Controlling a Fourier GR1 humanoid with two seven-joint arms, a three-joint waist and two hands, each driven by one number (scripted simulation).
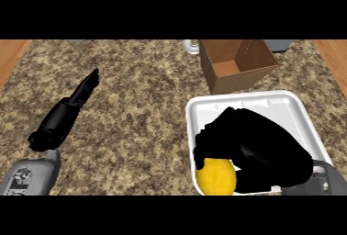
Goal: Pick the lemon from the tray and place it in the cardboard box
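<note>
Head view from my end: the lemon [217, 176] is a bright yellow oval sitting in the near left corner of the white tray [296, 102]. My right hand [254, 147] is down inside the tray, fingers curled around the lemon's far side and top. The cardboard box [234, 75] stands just past the tray, top open, nothing visible inside. My left hand [85, 89] is out over the granite counter [136, 124] on the left, fingers straight.

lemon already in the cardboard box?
No, the lemon lies in the white tray under the right hand; the cardboard box stands beyond the tray.
</note>
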